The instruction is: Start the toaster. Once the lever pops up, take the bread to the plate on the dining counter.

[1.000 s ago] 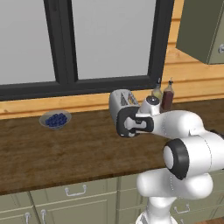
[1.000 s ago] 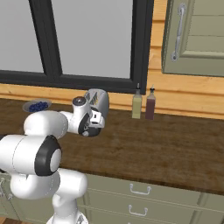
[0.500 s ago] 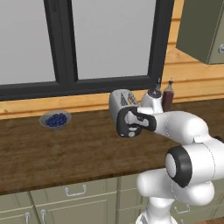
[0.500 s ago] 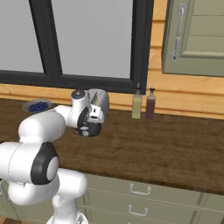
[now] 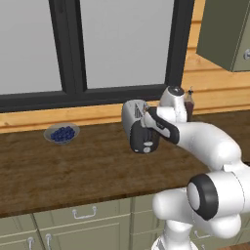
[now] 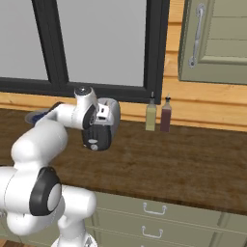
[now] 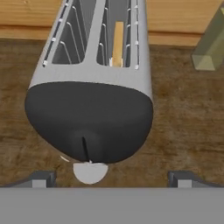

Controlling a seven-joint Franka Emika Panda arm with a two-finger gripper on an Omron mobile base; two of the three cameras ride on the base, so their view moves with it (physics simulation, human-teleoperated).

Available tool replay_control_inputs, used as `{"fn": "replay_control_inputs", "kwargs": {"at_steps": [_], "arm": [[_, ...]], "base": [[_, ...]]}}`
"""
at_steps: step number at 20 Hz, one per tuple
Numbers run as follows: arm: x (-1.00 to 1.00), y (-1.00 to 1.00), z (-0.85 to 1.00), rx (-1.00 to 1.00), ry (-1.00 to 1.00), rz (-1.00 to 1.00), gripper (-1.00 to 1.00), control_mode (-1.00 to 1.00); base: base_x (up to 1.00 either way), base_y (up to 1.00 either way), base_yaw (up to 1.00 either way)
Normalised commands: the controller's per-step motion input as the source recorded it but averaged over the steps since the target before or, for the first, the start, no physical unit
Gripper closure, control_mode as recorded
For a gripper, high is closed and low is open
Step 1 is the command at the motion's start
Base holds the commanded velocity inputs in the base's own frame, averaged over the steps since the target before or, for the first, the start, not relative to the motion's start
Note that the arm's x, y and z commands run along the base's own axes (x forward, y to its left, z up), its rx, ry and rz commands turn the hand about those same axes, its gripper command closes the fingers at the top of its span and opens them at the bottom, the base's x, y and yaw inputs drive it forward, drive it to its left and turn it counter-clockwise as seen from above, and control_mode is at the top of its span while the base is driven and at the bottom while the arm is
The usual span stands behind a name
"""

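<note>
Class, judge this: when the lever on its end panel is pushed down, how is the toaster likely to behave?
The toaster is small, so it may slide on the smooth wooden counter. Its rounded body looks low and broad, so tipping seems unlikely.

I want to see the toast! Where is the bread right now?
The bread stands on edge inside the right-hand slot of the toaster in the hand view, on the wooden counter below the window, with two bottles to its right.

toaster (image 5: 135, 117) on wooden counter (image 5: 73, 168) | arm over its black end | blueberry bowl (image 5: 62, 134) well left
</note>
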Motion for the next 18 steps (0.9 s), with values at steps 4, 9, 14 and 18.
{"fn": "replay_control_inputs", "kwargs": {"at_steps": [4, 9, 14, 18], "arm": [[0.0, 0.05, 0.58, 0.0, 0.0, 0.0, -1.0, -1.0], [-0.01, 0.2, 0.47, 0.0, -0.11, 0.0, -1.0, -1.0], [0.01, 0.05, 0.21, 0.0, -0.15, 0.0, -1.0, -1.0], [0.05, -0.07, -0.08, 0.0, -0.06, 0.0, -1.0, -1.0]], "base": [[0.0, 0.0, 0.0], [0.0, 0.0, 0.0], [0.0, 0.0, 0.0], [0.0, 0.0, 0.0]]}}
